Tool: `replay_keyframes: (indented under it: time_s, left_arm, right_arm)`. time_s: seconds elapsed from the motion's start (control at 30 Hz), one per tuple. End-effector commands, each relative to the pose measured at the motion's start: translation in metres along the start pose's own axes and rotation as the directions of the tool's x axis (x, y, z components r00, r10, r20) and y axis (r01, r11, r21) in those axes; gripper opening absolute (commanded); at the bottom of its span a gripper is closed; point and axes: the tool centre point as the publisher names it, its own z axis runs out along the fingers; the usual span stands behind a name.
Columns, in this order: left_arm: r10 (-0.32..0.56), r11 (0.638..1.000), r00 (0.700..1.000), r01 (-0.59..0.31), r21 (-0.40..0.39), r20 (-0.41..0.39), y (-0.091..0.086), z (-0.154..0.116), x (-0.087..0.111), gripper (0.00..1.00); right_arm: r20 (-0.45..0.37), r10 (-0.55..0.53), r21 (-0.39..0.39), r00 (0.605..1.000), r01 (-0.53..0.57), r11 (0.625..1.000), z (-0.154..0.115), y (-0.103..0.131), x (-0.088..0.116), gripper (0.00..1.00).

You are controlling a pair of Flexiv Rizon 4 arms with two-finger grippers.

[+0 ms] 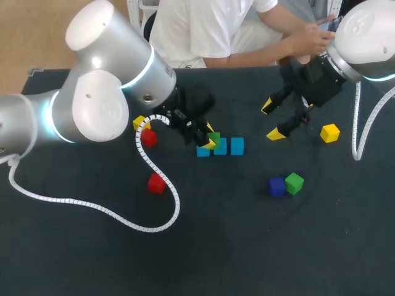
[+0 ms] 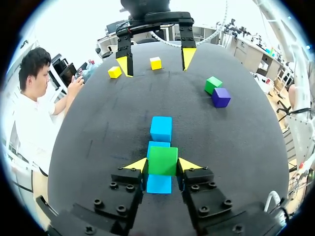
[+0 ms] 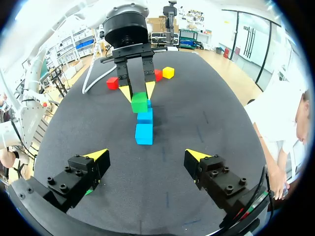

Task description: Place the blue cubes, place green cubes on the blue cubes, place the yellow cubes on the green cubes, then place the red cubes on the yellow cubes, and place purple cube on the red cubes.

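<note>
Right claw [image 3: 146, 154] spread wide, left claw [image 3: 138, 92] gripping green cube [image 3: 139, 103] over blue cubes [image 3: 144, 133]

left gripper [image 2: 162, 165] is clamped on a green cube [image 2: 163, 158]; right gripper [image 3: 147, 157] hangs with fingers spread wide.

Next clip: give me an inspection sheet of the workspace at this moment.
Surface: black table.
Job's things: three blue cubes in a row; green cube over its end; second green cube beside purple cube; two red cubes, three yellow cubes loose.
Clutter: nothing seen.
Grippers: left gripper shut on green cube; right gripper open, empty.
Cables: white coiled cable across table from left arm; another by right arm.
Surroundings: person in white shirt at table edge; lab shelves and furniture.
</note>
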Motion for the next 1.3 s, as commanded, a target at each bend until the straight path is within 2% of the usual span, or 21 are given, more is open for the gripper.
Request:
replay_keyframes:
  time_s: [0.03,0.1,0.5,1.3]
  left_arm:
    - [-0.002,1.0,1.0,0.002,-0.002,-0.004,0.001,0.0002,0.001,0.11]
    - [-0.005,1.0,1.0,0.005,-0.01,-0.007,-0.0001,-0.0018,0.0009,0.0]
    - [-0.017,0.999,1.0,0.016,-0.033,-0.012,-0.0031,-0.0066,0.0015,0.0]
    - [-0.029,0.998,1.0,0.029,-0.053,-0.012,0.0035,-0.0027,0.0001,0.0]
  right_arm:
    - [0.001,-0.001,0.002,1.0,0.001,1.0,-0.0003,0.0008,0.0002,1.0]
    - [0.001,-0.001,0.002,1.0,0.001,1.0,-0.0003,0.0008,0.0002,1.0]
    - [0.001,-0.001,0.002,1.0,0.001,1.0,-0.0003,0.0008,0.0002,1.0]
    - [0.001,-0.001,0.002,1.0,0.001,1.0,-0.0003,0.0008,0.0002,1.0]
